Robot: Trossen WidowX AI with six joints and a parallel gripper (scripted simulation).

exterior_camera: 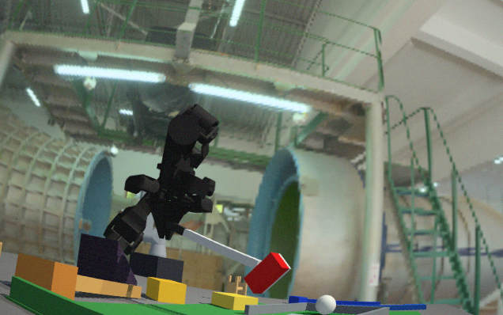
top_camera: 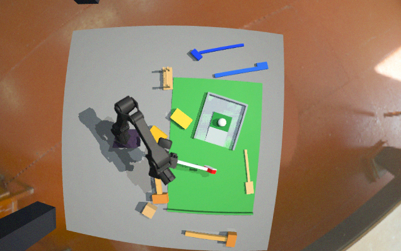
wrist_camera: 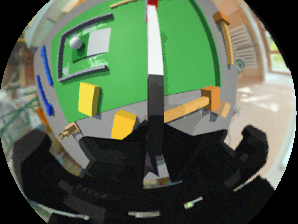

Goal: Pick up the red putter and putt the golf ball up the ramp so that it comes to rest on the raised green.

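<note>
The red putter, with a red head and white shaft, is held by its dark grip in my gripper. The gripper is shut on it. The putter's head hangs above the green mat, below the ramp's foot in the top view. The white golf ball sits on the raised green, inside the grey walls. The pale ramp lies between that green and the open end. The putter is apart from the ball.
Two yellow blocks lie near the mat's left edge. An orange mallet and a tan block lie below the arm. A tan putter lies on the right; blue putters and a small wooden rack are beyond.
</note>
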